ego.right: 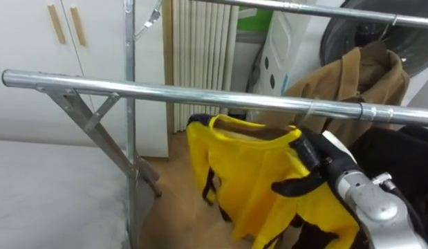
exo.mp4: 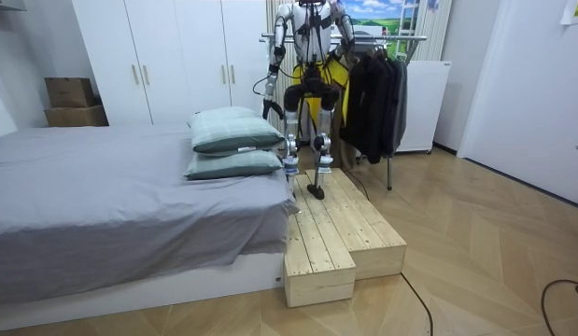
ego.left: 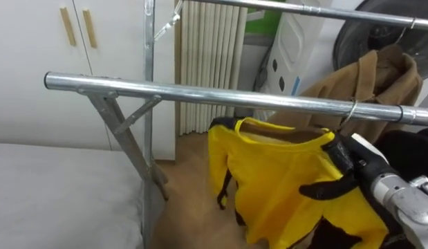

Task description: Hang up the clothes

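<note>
Below the rail [ego.left: 200,93], yellow shirt [ego.left: 276,173], shoulder line along it, by the open right hand.

Rail [ego.left: 200,95] bare leftward; yellow shirt [ego.left: 276,180], brown coat [ego.left: 379,83] seemingly crowd its right.

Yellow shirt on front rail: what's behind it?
Behind the yellow shirt: wood floor, a brown coat on the far rail, dark clothes to the right. The shirt covers the coat's lower part; the right hand sits in front.
</note>
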